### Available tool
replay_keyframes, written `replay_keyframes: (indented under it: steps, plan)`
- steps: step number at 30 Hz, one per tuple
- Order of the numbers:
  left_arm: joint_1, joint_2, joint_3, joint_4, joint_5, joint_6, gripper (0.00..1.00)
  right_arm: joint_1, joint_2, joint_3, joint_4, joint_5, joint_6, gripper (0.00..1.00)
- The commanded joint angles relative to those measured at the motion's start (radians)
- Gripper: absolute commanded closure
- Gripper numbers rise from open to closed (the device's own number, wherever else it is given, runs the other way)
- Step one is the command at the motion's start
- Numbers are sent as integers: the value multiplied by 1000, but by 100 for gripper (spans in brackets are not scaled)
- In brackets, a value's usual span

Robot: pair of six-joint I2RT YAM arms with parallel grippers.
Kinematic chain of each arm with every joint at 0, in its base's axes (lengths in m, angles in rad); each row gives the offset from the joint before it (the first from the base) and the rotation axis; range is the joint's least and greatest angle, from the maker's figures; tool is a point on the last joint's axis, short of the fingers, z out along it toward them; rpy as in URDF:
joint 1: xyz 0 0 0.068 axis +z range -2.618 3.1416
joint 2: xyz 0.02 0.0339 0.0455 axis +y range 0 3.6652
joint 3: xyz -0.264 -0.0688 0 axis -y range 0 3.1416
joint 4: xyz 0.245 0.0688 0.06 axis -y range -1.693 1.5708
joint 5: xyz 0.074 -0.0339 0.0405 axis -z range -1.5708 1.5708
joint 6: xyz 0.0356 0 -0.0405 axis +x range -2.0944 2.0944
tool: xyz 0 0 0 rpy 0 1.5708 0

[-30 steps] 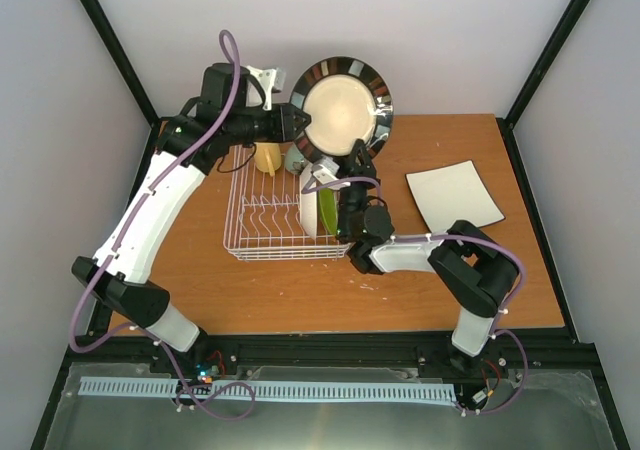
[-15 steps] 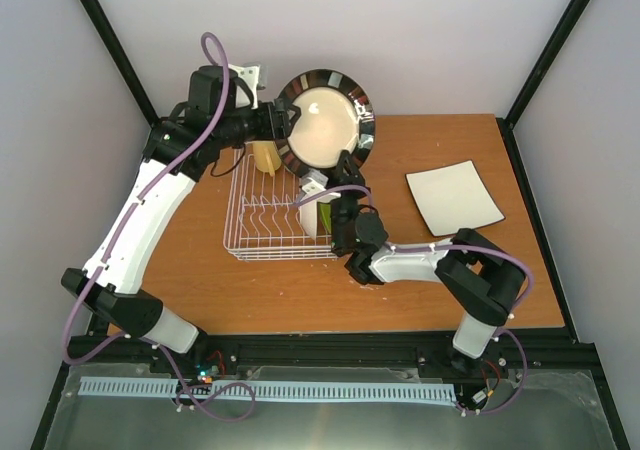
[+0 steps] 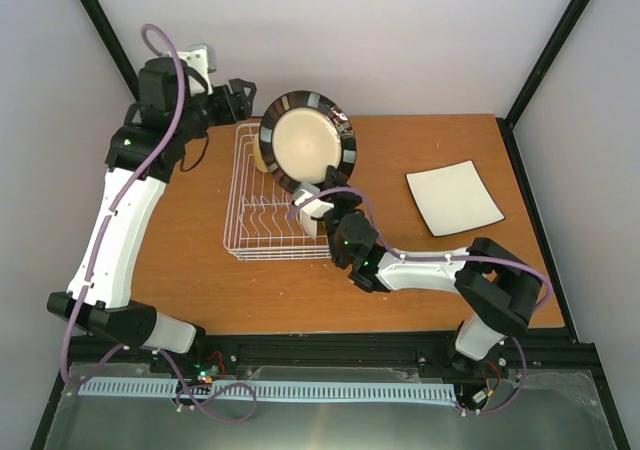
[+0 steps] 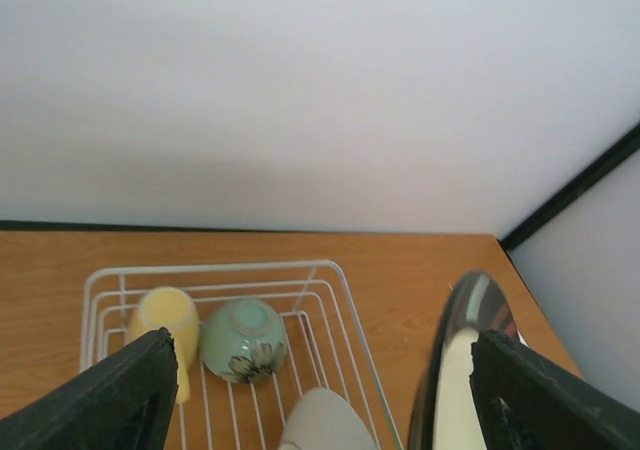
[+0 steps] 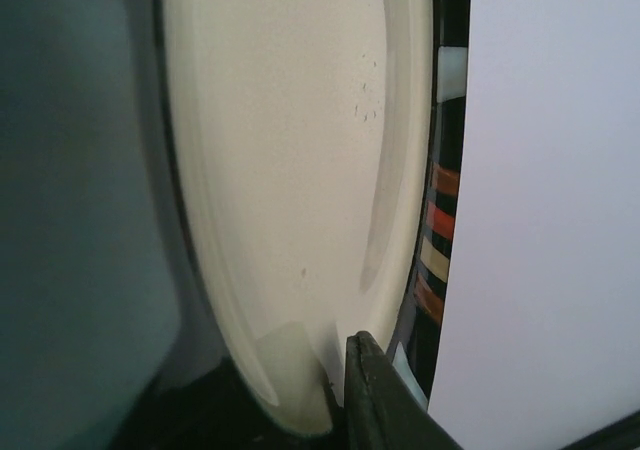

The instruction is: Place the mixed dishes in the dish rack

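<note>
While on edge, plate (image 3: 300, 140) over rack (image 3: 250, 232)

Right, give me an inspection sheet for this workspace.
Surface: wooden table, no spills seen.
Job's things: dark-rimmed cream plate held tilted above the dish rack; yellow cup and pale mint bowl inside it; square white plate flat on the table.
Clutter: nothing seen.
Grippers: right tool shut on the cream plate's lower rim; left tool open, apart from the plate.
Cables: purple cable looped along each arm.
Surroundings: pale walls, black frame posts.
</note>
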Motion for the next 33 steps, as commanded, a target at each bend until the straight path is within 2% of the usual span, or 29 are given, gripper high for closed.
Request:
replay_keyframes:
  steps: [1, 7, 15, 25, 30, 33]
  plan:
    - [72, -23, 49, 38, -11, 38, 19, 27, -102, 33, -45, -57, 191, 97]
    - [176, -48, 12, 50, 5, 37, 19, 29, -209, 89, -360, -147, 507, 97]
    - [270, -70, -54, 73, 24, 40, 19, 26, -249, 169, -599, -284, 787, 97]
    - [320, -92, -100, 79, 19, 58, 19, 20, -280, 262, -767, -480, 1078, 97]
    - [352, -110, -125, 86, 40, 61, 19, -32, -278, 298, -828, -576, 1342, 97]
    - [379, -126, -150, 97, 57, 60, 19, -73, -278, 277, -809, -618, 1492, 97]
